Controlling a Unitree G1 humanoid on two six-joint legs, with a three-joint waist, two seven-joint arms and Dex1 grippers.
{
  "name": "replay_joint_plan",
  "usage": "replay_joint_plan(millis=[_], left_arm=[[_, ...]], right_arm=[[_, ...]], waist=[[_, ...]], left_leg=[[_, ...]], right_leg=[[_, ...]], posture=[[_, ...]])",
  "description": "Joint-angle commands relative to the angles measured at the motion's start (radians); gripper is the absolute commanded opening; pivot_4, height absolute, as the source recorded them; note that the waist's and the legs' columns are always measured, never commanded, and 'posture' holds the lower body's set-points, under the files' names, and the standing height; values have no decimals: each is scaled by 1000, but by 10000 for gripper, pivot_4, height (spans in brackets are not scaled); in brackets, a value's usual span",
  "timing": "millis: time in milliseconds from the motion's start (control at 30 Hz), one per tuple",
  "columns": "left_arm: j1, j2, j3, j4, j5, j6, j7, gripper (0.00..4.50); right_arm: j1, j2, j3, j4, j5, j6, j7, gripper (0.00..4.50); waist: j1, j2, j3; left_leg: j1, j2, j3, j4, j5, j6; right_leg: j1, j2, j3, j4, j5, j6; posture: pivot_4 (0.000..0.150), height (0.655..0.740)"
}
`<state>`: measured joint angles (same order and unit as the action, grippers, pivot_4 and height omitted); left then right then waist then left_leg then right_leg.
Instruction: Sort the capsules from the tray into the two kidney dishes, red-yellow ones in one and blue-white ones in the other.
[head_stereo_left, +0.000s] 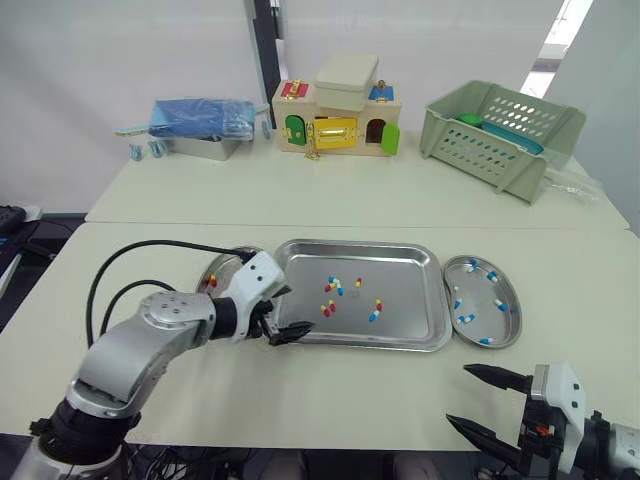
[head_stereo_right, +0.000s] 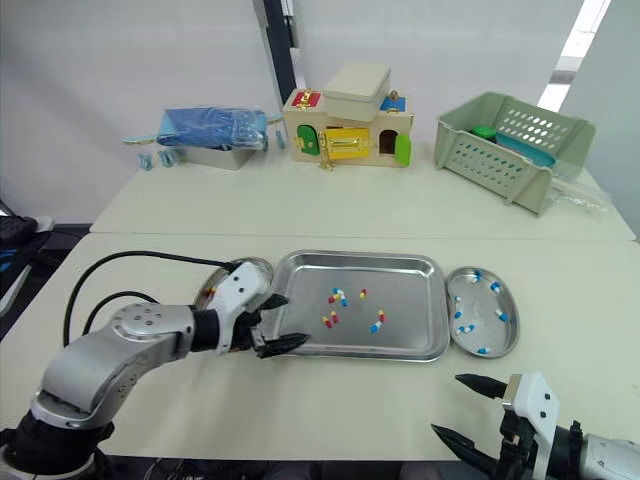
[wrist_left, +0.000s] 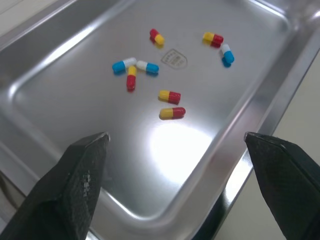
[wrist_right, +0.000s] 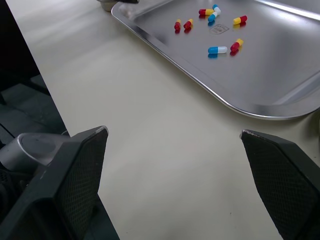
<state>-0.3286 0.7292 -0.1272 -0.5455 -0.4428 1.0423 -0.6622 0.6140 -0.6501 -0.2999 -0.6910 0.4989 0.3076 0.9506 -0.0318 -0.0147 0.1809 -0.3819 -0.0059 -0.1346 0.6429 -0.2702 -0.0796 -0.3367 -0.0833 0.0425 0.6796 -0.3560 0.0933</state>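
The sorting is sitting partway through. The shiny rectangular stainless-steel tray (head_stereo_left: 410, 300) is holding eight loose capsules around its middle: five red-and-yellow capsules (wrist_left: 170, 96) and three blue-and-white capsules (wrist_left: 148, 66) (counted in the left wrist view, where some are lying apart and a few are touching).

The oval steel kidney dish on the tray's right (head_stereo_left: 516, 320), just beside the tray's rim, is already carrying several blue-and-white ones, and I am making out none of the other colour in it. The matching steel kidney dish on the tray's left (head_stereo_left: 228, 262) is showing a couple of red-and-yellow ones, though the left arm is covering much of it. So I am judging both piles as started, with the eight in the tray left to move.

The left gripper (head_stereo_left: 290, 312) is hovering over the tray's near left corner. Its two black fingers are spread wide, gripping nothing and pointing in toward the capsules at the tray's middle.

The right gripper (head_stereo_left: 460, 395) is hanging low over the cream tabletop (head_stereo_left: 350, 395), on the robot's side of the tray's near right corner and well apart from it. Its fingers are likewise splayed wide and carrying nothing.
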Motion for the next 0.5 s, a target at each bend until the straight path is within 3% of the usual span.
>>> replay_joint_plan(millis=[33,233,500], left_arm=[[-41,-31,-52,-49,41,64,90,45000],[-102,-101,-138,-14,78,132,175,45000],[-133,-99,-198,48,137,94,186,45000]], right_arm=[[15,7,-8,-48,28,3,-23,44640],[23,14,12,-55,25,-2,-45,44640],[30,29,35,-24,7,-33,-42,44640]], waist=[[0,0,0],[1,0,0],[0,0,0]], left_leg=[[0,0,0,0,0,0],[0,0,0,0,0,0],[0,0,0,0,0,0]], right_leg=[[0,0,0,0,0,0],[0,0,0,0,0,0],[0,0,0,0,0,0]], posture=[[1500,7400],[1500,7400],[1500,7400]])
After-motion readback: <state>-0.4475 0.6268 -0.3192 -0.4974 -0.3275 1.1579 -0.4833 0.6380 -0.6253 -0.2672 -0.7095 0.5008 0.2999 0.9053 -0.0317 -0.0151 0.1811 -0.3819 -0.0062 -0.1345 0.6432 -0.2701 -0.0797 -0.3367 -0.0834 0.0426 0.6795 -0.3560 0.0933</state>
